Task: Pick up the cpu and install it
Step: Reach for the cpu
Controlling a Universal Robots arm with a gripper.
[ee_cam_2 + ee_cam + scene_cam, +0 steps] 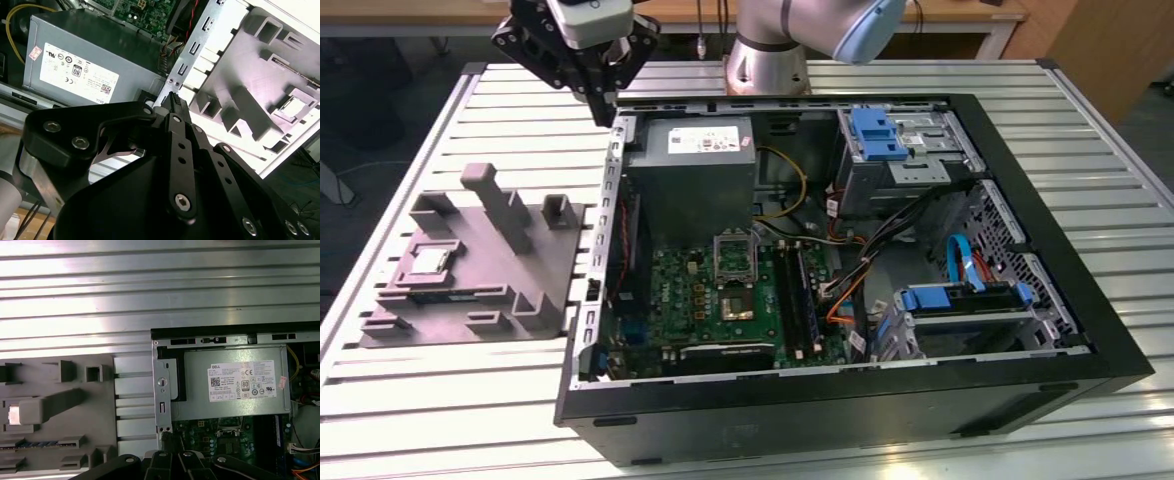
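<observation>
Grey moulded tray (520, 270) on the ribbed tabletop (400, 400) cradles the cpu (430, 262) in the exterior view, well apart from the fingers (602, 100), which hang clenched on nothing above the case wall (616, 160) — a straight drop would likely strike that rim. In the second wrist view they point at the wall's perforated flange (192, 47). In the first wrist view, the wide bare slats beyond case and tray give the freest room — though the tray's raised post (55, 402) could snag a low sweep.
</observation>
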